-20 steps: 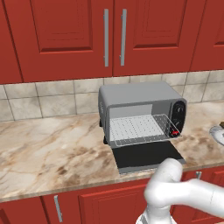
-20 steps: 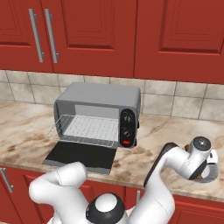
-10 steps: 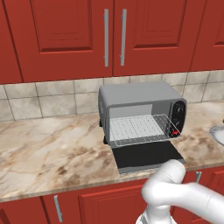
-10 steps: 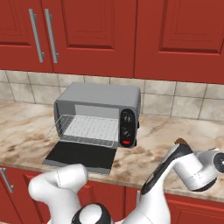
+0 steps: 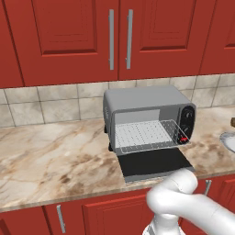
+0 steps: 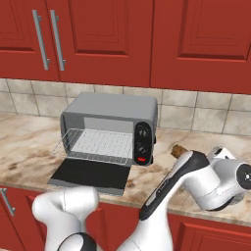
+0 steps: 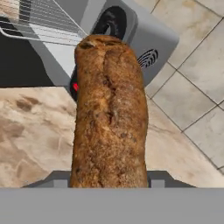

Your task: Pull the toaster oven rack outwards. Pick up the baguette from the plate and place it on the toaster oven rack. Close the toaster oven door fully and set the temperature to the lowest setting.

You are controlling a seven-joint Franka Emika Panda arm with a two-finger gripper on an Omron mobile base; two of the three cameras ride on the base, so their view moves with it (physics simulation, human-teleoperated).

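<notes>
A: Nearest you, the gripper (image 7: 109, 186) clasps the baguette (image 7: 109, 113), lifted right of the toaster oven (image 6: 110, 125).

B: Judge it light, stiff, crumbly; hold mid-length. Beyond, your right base view shows the pulled-out rack (image 6: 95, 146) and dropped door (image 6: 88, 174) whole; the hand view crops both.

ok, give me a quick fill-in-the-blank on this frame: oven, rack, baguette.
1. The toaster oven door lies ____, flat on the counter.
2. The toaster oven rack is pulled out and has ____ on it.
3. The baguette sits between the fingers of the ____.
4. The toaster oven stands below red ____.

Missing words: open; nothing; gripper; cabinets
</notes>
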